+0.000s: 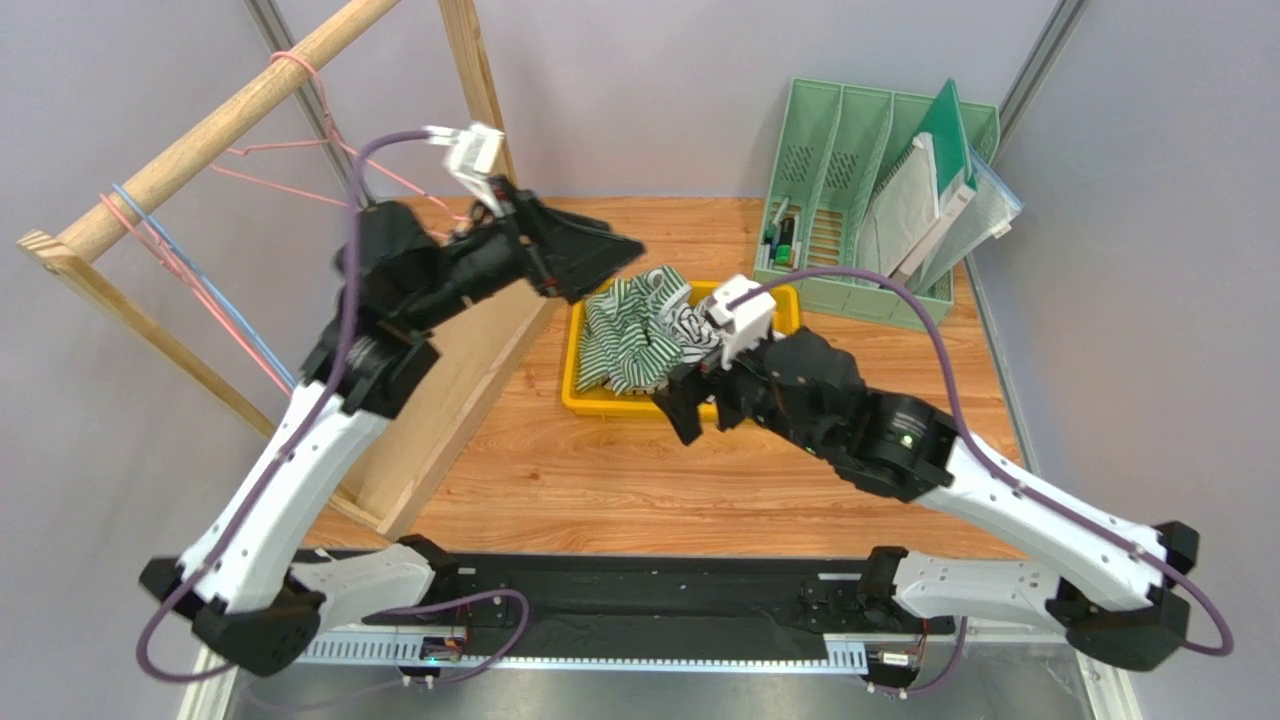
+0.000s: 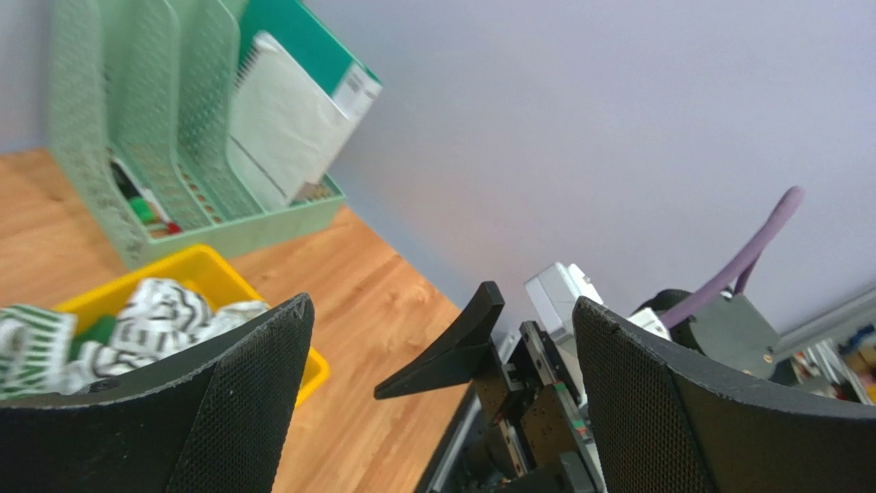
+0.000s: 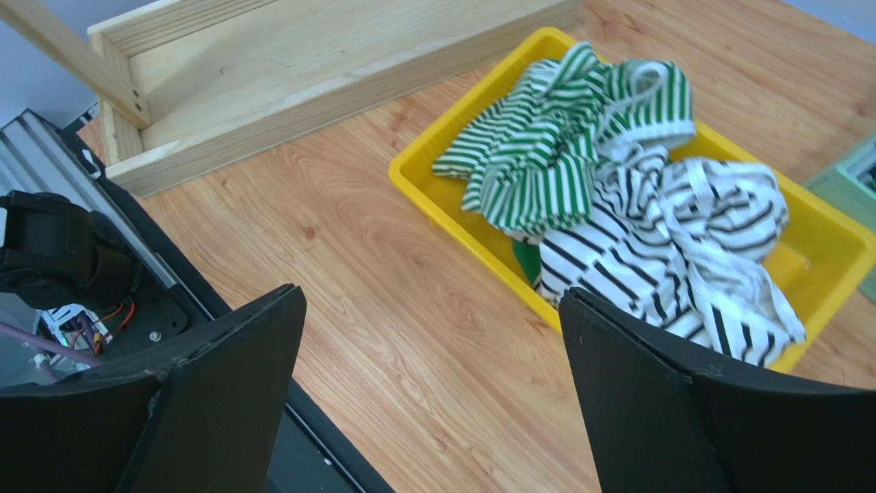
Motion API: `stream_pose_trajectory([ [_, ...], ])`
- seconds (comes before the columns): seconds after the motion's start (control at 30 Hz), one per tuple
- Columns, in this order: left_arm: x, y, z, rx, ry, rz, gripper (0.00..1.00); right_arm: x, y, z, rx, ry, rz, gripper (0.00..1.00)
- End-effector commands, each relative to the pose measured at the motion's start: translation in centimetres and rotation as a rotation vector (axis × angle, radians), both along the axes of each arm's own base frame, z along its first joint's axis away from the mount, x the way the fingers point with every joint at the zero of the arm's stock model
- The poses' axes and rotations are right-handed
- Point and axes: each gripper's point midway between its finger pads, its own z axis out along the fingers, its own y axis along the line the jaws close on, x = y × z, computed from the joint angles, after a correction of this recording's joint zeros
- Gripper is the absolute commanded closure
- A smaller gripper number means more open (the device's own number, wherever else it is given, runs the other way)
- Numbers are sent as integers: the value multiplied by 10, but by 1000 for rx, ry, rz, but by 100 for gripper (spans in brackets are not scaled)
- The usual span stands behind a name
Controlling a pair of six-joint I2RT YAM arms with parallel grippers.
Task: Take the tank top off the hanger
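Note:
Two striped tank tops, one green-and-white (image 1: 613, 339) and one black-and-white (image 1: 685, 324), lie crumpled in a yellow bin (image 1: 576, 393). In the right wrist view the green top (image 3: 560, 128) and the black top (image 3: 684, 241) fill the bin (image 3: 452, 205). Thin pink (image 1: 278, 183) and blue (image 1: 226, 308) wire hangers hang bare on the wooden rod (image 1: 211, 128). My left gripper (image 1: 609, 258) is open and empty, above the bin's left end (image 2: 442, 308). My right gripper (image 1: 679, 402) is open and empty over the table just in front of the bin (image 3: 432, 298).
The wooden rack's base board (image 1: 451, 390) lies left of the bin and shows in the right wrist view (image 3: 308, 62). A green file organizer (image 1: 842, 195) with folders stands at the back right (image 2: 154, 154). The black base rail (image 1: 646, 600) runs along the near edge.

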Motion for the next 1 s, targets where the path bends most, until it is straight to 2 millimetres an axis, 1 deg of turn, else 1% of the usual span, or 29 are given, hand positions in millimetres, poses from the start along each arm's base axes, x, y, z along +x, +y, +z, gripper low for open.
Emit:
stream_pose_trajectory([
  [0.0, 0, -57, 5, 4, -66, -94, 1, 1, -41, -3, 124, 9, -165, 0],
  [0.03, -4, -71, -5, 14, -52, -122, 1, -5, -53, -13, 161, 34, -191, 0],
  [0.1, -1, -89, -21, 23, -38, -144, 1, -10, -65, -29, 200, 71, -231, 0],
  [0.13, -1, -97, -42, 46, -3, -147, 1, -17, -76, -25, 257, 72, -239, 0],
  [0.17, -1, -100, -49, 42, 3, -147, 1, -20, -78, -52, 263, 130, -267, 0],
  [0.2, -4, -100, -50, 27, -3, -148, 1, -22, -84, -59, 287, 144, -287, 0],
  [0.23, -2, -101, -75, 49, 39, -133, 1, -24, -89, -71, 302, 166, -306, 0],
  [0.27, -2, -99, -83, 50, 52, -123, 1, -28, -96, -89, 337, 197, -335, 0],
  [0.3, -9, -94, -82, 33, 43, -119, 1, -29, -101, -101, 349, 215, -362, 0],
  [0.33, -8, -92, -109, 64, 85, -104, 1, -31, -104, -111, 357, 234, -376, 0],
  [0.37, -11, -88, -119, 72, 98, -98, 1, -34, -108, -124, 394, 263, -396, 0],
  [0.4, -19, -79, -121, 64, 100, -95, 1, -35, -111, -131, 409, 275, -409, 0],
  [0.43, -22, -76, -153, 102, 148, -91, 1, -36, -113, -134, 432, 283, -418, 0],
  [0.47, -26, -71, -164, 101, 179, -89, 1, -38, -116, -134, 477, 285, -423, 0],
  [0.5, -35, -62, -166, 82, 183, -91, 1, -37, -119, -146, 494, 299, -450, 0],
  [0.53, -40, -56, -201, 118, 240, -85, 1, -36, -121, -152, 514, 306, -467, 0],
  [0.57, -50, -48, -201, 82, 256, -90, 1, -37, -125, -148, 569, 301, -471, 0],
  [0.6, -57, -42, -233, 105, 298, -87, 1, -36, -126, -160, 589, 319, -494, 0],
  [0.63, -60, -36, -244, 100, 317, -80, 1, -35, -126, -163, 613, 320, -499, 0],
  [0.67, -68, -27, -241, 65, 310, -81, 1, -35, -126, -164, 646, 324, -500, 0],
  [0.7, -75, -20, -271, 84, 367, -74, 1, -35, -125, -164, 685, 329, -497, 0],
  [0.73, -78, -14, -278, 76, 376, -64, 1, -35, -122, -171, 716, 345, -492, 0],
  [0.77, -85, -5, -276, 44, 361, -59, 1, -36, -119, -176, 728, 362, -489, 0],
  [0.8, -88, 2, -300, 55, 404, -34, 1, -36, -116, -178, 744, 376, -483, 0],
  [0.83, -91, 8, -307, 46, 411, -27, 1, -37, -113, -188, 749, 409, -492, 0],
  [0.87, -97, 16, -302, 4, 389, -26, 1, -40, -108, -192, 749, 435, -472, 0],
  [0.9, -100, 20, -323, 4, 432, -16, 1, -40, -104, -192, 762, 448, -460, 0],
  [0.93, -104, 23, -326, -10, 435, -18, 1, -42, -100, -201, 761, 473, -456, 0],
  [0.97, -109, 29, -323, -44, 418, -22, 1, -46, -95, -204, 759, 494, -427, 0],
])
